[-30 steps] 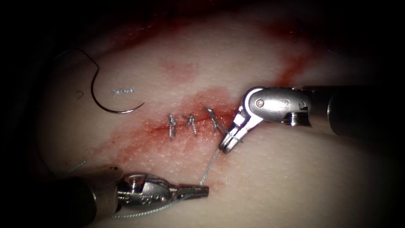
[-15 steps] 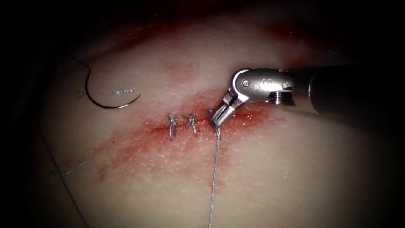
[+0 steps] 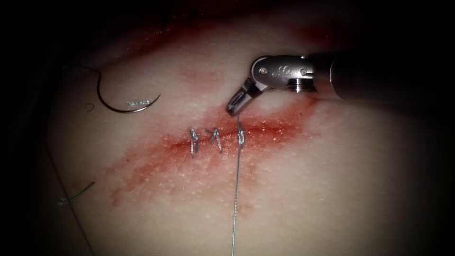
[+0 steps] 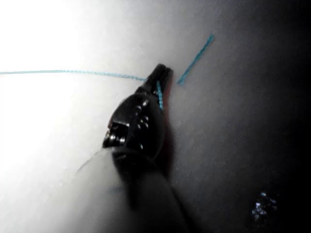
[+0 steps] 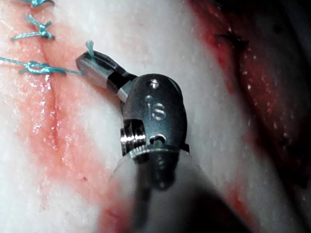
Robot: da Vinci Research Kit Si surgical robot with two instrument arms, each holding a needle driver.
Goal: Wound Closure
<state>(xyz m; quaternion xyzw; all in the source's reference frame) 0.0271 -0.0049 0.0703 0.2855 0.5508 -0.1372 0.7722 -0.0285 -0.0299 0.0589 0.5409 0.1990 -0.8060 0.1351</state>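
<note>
**Needle lies free as both tools hold thread at the cut**

The needle (image 3: 124, 102) rests loose on the tissue (image 3: 332, 189), well to the left of the cut (image 3: 265, 129) and out of either tool's grip, not in the tissue. The right tool (image 3: 233, 107) hovers just above the cut, its jaws closed on a short end of thread (image 3: 235, 199) that rises from the newest knot (image 3: 241, 137). Two finished stitches (image 3: 204, 140) sit just left of that knot, amid red fluid (image 3: 156, 156). From the knot, the thread runs straight away below the cut. The left tool (image 4: 160, 77) clamps that thread, jaws closed. A cut end of thread (image 3: 76, 194) lies far left of the cut.
</note>
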